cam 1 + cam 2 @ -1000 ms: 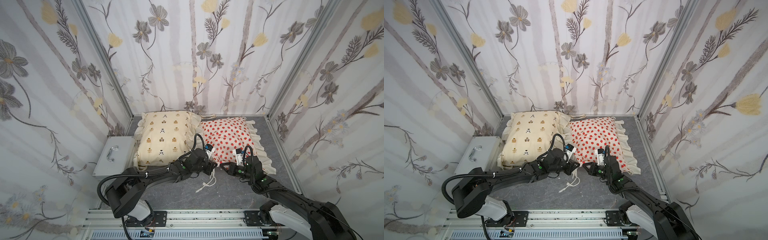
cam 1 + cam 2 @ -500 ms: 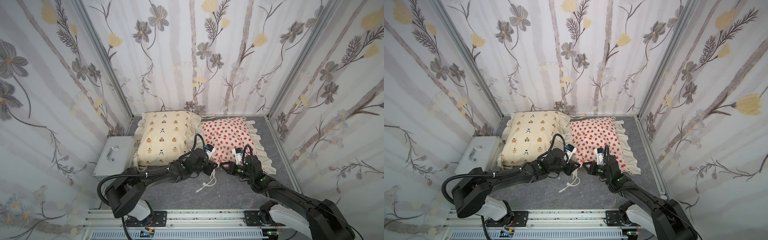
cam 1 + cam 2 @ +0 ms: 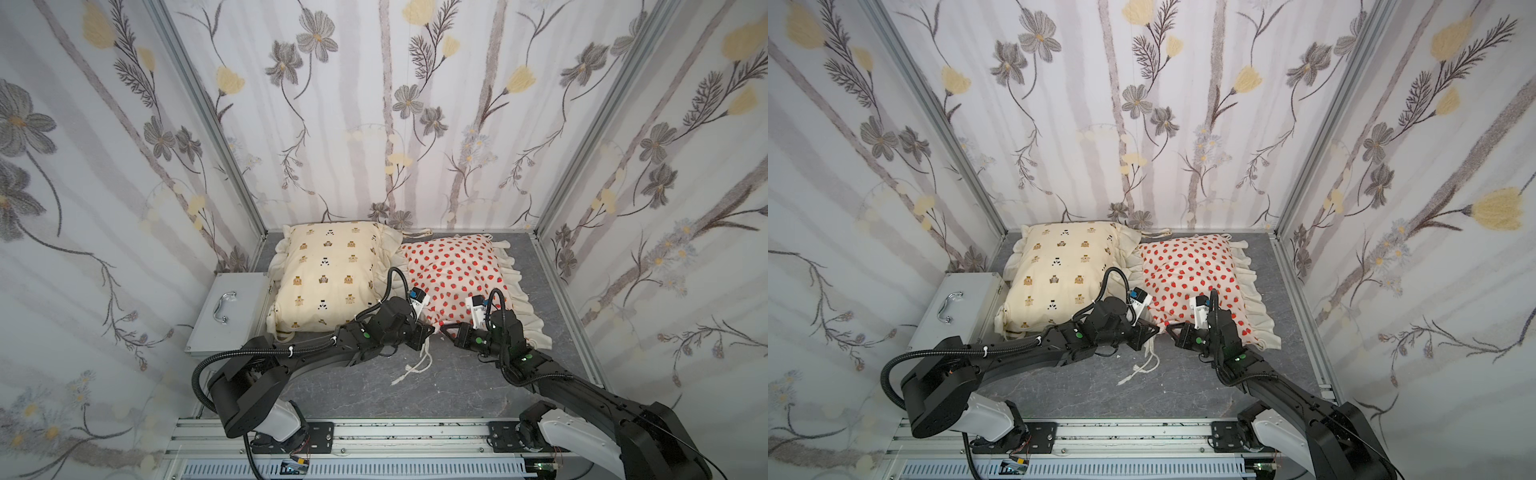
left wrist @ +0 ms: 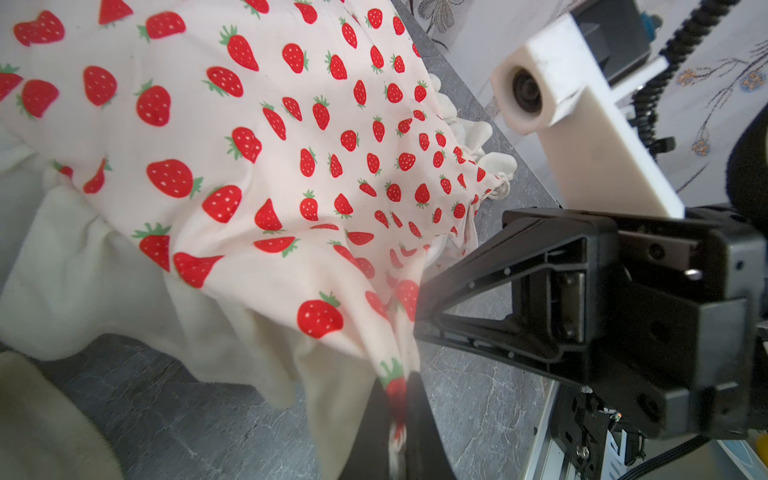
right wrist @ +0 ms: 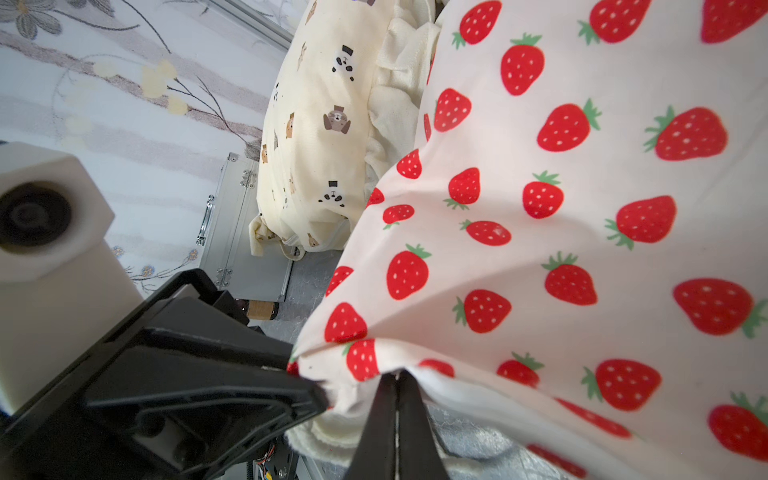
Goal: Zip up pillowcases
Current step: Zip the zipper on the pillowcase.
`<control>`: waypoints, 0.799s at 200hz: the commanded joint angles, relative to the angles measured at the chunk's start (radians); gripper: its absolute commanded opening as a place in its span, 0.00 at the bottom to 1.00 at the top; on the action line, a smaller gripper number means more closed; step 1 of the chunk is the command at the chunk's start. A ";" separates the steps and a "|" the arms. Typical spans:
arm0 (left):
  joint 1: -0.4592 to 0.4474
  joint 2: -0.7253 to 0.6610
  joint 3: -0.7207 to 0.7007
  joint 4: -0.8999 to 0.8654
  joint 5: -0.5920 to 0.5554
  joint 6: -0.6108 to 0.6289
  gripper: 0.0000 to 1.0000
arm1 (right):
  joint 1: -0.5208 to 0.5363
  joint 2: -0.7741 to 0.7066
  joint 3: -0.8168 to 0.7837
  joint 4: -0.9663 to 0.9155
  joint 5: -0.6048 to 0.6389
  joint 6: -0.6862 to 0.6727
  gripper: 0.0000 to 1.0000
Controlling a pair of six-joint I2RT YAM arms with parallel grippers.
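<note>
Evidently braced, the white stuffed strawberry-print pillowcase (image 3: 453, 270) lay on the grey marbled tabletop (image 3: 457, 386), touching the cream bear-print pillowcase (image 3: 328, 270). The left gripper (image 4: 399, 399) and right gripper (image 5: 397, 382) each pinched the strawberry case's near edge. Opposed pulling could slip that thin cloth free; no zipper pull showed.

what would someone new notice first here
The red strawberry pillowcase on the floor's right half, with the left pincer and right pincer both shut on its near edge, close together. Left of it lies the cream bear-print pillowcase, and loud floral walls box everything in.
</note>
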 commanded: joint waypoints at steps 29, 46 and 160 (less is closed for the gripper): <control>0.000 -0.013 -0.013 0.060 -0.024 -0.010 0.00 | 0.013 -0.008 0.029 -0.085 0.086 0.007 0.00; 0.002 -0.019 -0.018 0.060 -0.040 -0.013 0.00 | 0.024 -0.011 0.044 -0.139 0.125 0.004 0.00; 0.016 -0.059 -0.067 0.103 -0.097 -0.054 0.00 | 0.042 -0.065 0.110 -0.437 0.333 -0.006 0.00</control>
